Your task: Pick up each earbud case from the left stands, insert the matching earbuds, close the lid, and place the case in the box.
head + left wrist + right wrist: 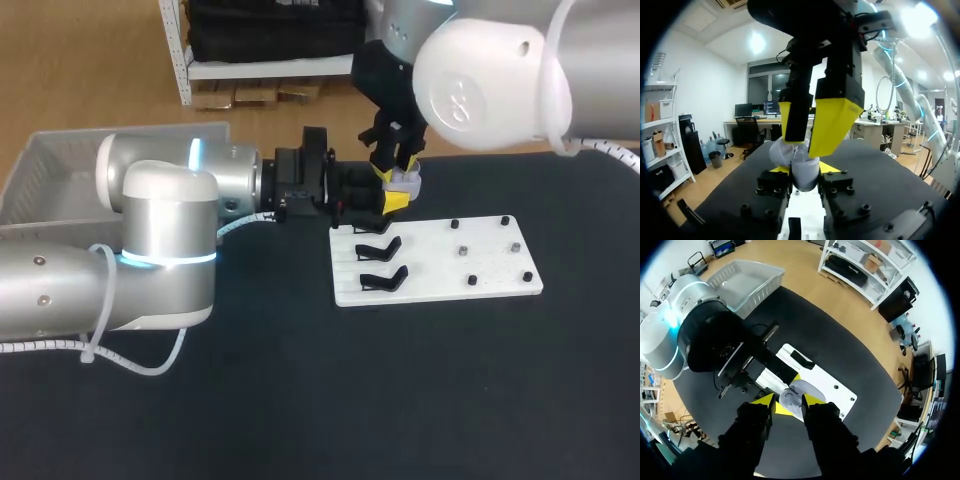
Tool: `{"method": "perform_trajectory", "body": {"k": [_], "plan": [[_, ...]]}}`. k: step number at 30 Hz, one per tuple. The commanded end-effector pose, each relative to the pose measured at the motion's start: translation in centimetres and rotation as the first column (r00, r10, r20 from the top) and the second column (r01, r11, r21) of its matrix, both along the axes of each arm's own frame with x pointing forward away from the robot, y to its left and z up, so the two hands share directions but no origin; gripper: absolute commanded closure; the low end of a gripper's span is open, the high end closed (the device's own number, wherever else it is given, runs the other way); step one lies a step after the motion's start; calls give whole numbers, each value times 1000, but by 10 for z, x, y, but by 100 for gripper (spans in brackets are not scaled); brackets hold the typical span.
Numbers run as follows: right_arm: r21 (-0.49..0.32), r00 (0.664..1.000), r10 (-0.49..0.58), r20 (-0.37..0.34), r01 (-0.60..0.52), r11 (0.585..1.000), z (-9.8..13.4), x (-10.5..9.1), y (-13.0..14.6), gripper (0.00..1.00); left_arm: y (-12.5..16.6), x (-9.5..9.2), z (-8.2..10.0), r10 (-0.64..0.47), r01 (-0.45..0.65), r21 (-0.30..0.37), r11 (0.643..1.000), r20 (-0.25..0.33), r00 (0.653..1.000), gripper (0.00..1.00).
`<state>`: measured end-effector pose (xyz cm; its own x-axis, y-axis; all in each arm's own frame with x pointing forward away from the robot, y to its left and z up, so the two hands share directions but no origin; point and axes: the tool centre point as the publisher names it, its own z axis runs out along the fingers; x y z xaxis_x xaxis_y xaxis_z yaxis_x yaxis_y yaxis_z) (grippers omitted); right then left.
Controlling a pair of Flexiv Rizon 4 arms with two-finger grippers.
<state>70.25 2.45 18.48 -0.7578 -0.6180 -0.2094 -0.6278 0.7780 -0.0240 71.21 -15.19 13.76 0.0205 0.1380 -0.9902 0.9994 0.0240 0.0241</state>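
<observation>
As left hand (392, 201) pinches case below right hand (397, 167), board (445, 272) beneath

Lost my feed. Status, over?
Left hand shut on earbud case. Right hand directly above it, grip unclear. White stand board just beneath.

Left end effector (803, 179) clamps the pale earbud case (801, 167) between its fingers, above a white board (807, 217) on the dark bench (880, 172). Right end effector (811, 131) hangs directly above, yellow tips parted at the case's top.
</observation>
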Motion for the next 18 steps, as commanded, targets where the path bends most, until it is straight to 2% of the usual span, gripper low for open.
{"method": "perform_trajectory", "body": {"k": [1, 4, 6, 9, 13, 18], "plan": [[6, 1000, -4, 22, 4, 1000, 5, -5, -4, 65, 0, -1, 0, 8, -8, -8, 1000, 7, 1000, 100], [30, 999, 5, 36, -6, 1000, 19, -9, -7, 64, 0, -1, 0, 8, -8, -8, 1000, 7, 1000, 100], [72, 998, -22, 59, 17, 997, 27, -5, -7, 62, 0, -1, 0, 8, -8, -8, 1000, 7, 1000, 100], [110, 991, -95, 95, 85, 990, 31, 13, -7, 62, 0, -1, 0, 8, -8, -8, 1000, 7, 1000, 100], [160, 980, -155, 125, 135, 978, 26, 39, -9, 56, 0, -1, 0, 8, -8, -8, 1000, 7, 1000, 100], [189, 966, -233, 114, 209, 959, 13, 65, -16, 55, 0, -1, 0, 8, -8, -8, 1000, 7, 1000, 100]]}}
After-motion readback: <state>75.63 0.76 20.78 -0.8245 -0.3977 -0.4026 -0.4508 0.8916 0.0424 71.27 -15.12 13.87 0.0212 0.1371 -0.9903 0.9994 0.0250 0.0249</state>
